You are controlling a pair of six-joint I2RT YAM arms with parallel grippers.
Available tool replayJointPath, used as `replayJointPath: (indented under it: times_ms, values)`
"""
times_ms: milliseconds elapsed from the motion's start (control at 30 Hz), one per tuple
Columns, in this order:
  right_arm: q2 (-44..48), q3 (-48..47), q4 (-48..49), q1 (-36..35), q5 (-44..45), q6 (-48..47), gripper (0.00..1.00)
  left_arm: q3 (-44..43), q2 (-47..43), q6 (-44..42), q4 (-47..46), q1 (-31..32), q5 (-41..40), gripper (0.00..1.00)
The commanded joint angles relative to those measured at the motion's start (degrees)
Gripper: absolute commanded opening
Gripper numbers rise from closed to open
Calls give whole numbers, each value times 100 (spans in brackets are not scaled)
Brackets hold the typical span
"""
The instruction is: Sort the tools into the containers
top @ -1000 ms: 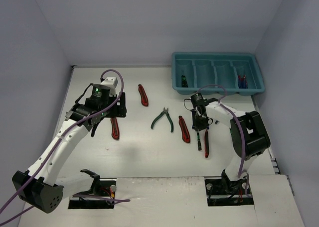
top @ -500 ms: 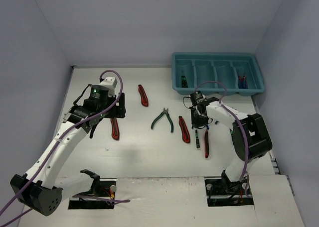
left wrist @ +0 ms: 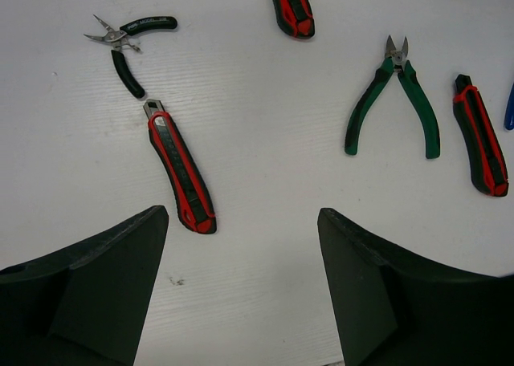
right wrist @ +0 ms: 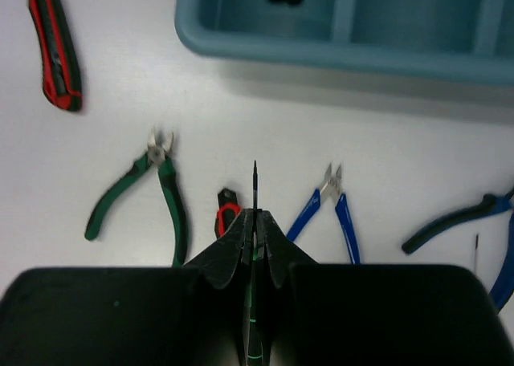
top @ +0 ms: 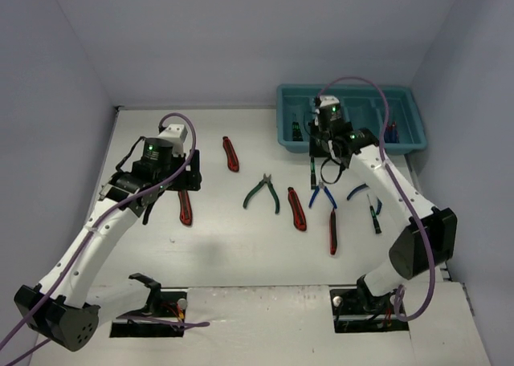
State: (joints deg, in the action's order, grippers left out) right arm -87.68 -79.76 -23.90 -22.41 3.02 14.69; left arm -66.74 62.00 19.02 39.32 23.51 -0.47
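Scattered tools (top: 266, 184) beside teal tray (top: 401, 146)

Left arm (top: 96, 229): base at near left, long link rising far and rightward, wrist bent over at left of centre. Left gripper (left wrist: 241, 213) faces down, its two dark fingers (left wrist: 120, 270) spread wide apart, nothing between them.

Right arm (top: 397, 193): base at near right, elbow pushed out to the right, forearm stretched far and left. Right gripper (right wrist: 255, 215) has its fingers pressed together, pinching a thin screwdriver (right wrist: 254, 177) whose tip pokes out past the fingertips.
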Motion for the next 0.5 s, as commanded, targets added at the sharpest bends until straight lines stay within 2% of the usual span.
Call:
replayJointPath:
  times_ms: [0,267,467]
  values:
    - [-863,-1459,140,158,255,-650,0,-125,-178,-68,-61,5,-36,72]
    - [-3272,-4703,149,513,76,-1118,0,-58,-446,85,142,4,11,72]
    - [-4866,-6558,193,633,213,-950,2,-46,-637,195,375,-4,-3,72]
